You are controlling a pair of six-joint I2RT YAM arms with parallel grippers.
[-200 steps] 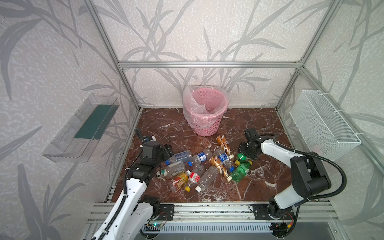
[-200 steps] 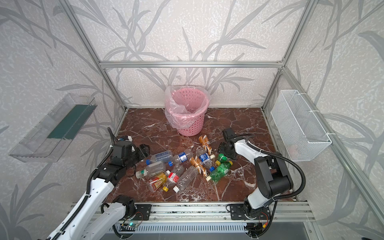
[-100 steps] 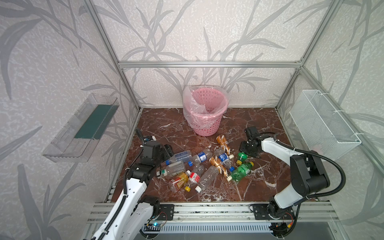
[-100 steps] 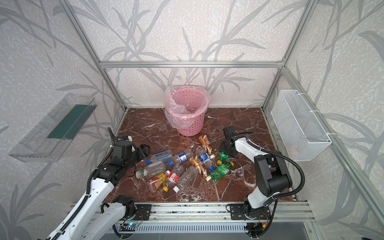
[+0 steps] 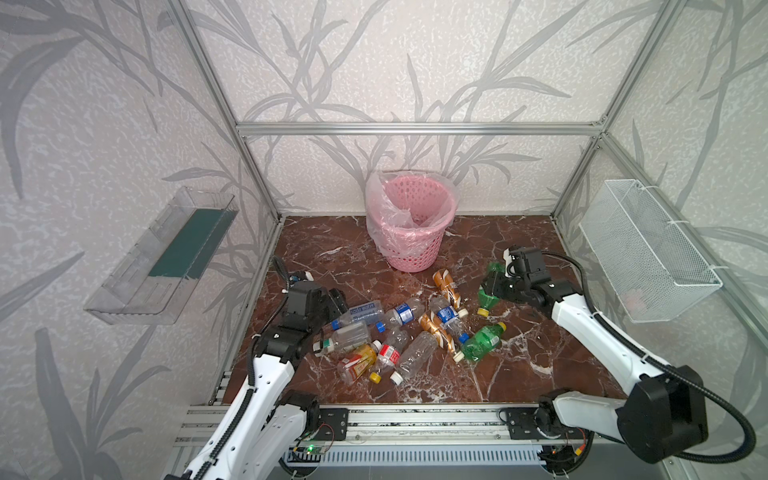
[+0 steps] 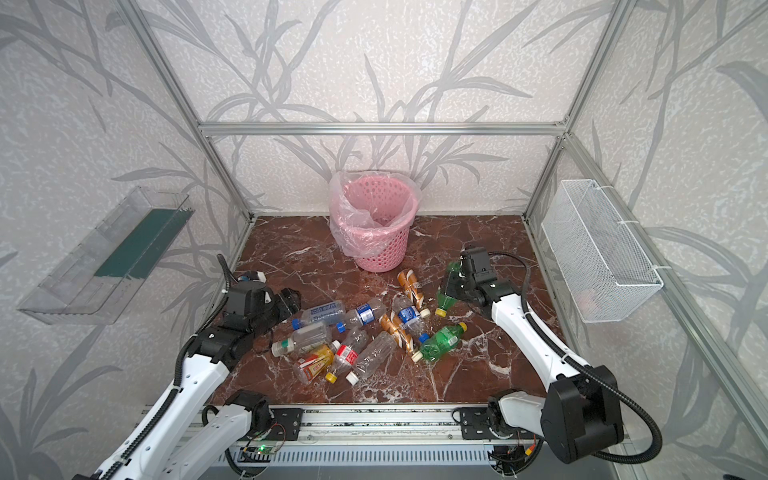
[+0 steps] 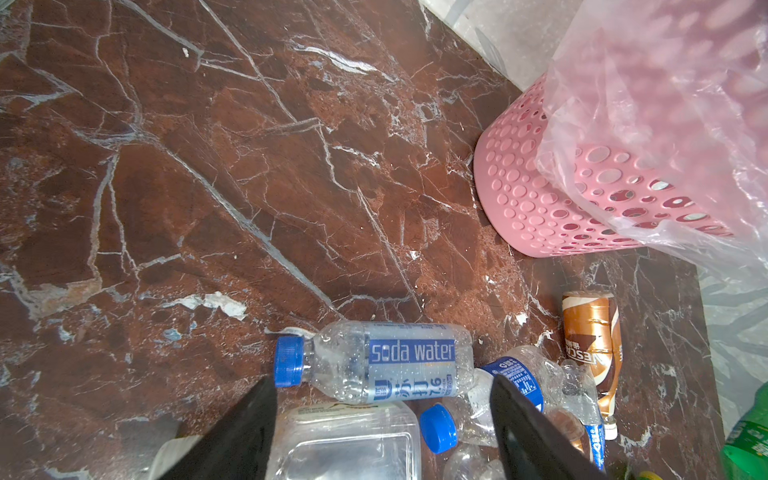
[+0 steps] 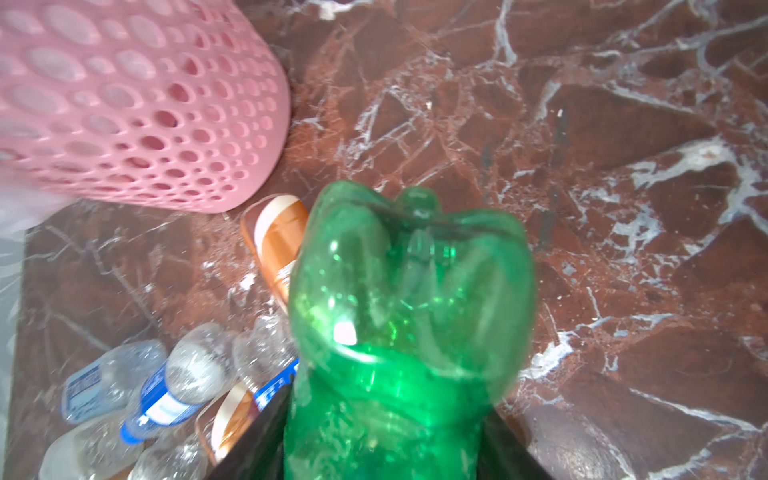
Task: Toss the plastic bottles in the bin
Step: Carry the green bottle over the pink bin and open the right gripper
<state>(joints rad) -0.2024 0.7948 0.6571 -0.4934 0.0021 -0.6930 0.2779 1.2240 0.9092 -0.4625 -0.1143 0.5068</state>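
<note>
right gripper (image 5: 494, 287): clamped on the held green bottle (image 8: 409, 316), black fingers (image 8: 253, 444) on either side of its body
held green bottle: tilted, base up, yellow cap low toward the marble floor (image 5: 519, 365); can't tell if the cap touches it. Sits right of the bin, apart from it
left gripper (image 7: 381, 384): jaws apart, nothing pinched. Hangs at the left edge of the pile, tips framing the soda water bottle (image 7: 390, 361) in the left wrist view
bin (image 5: 415, 253): upright at back centre, clear liner draped over the rim
pile of bottles (image 6: 372, 353): lying flat on the floor in front of the bin, between the two arms, several touching or overlapping
orange-brown bottle (image 5: 446, 284): lying just left of the held one, the one nearest the bin
second green bottle (image 5: 482, 340): lying at the pile's right edge, on the near side of the held one
</note>
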